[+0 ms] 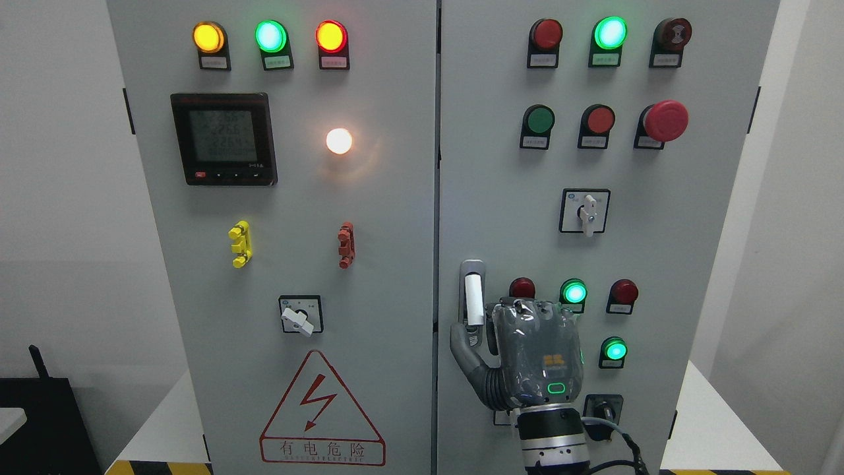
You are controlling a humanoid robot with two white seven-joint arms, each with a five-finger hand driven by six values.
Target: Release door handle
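- The door handle [473, 298], a white upright lever in a grey recessed plate, sits at the left edge of the right cabinet door [501, 198], just beside the seam between the two doors and below mid-height.
- The right robot hand [521, 349] comes up from the bottom edge, right of the middle, with its back toward the camera. Its thumb [463, 349] reaches up to the lower end of the handle and its fingers curl toward the door at the handle's right; whether they truly grip the lever or only rest against it cannot be told.
- Just above the hand are a dark red lamp [522, 287] and a lit green lamp [573, 291], and to its right another red lamp [623, 291] and a second lit green lamp [614, 349].
- Higher on the same door are a white rotary switch [585, 211] and a red mushroom button [666, 121].
- The left cabinet door [290, 264] carries a digital meter [223, 138], a glowing white lamp [339, 140] and a red triangular warning sign [321, 412].
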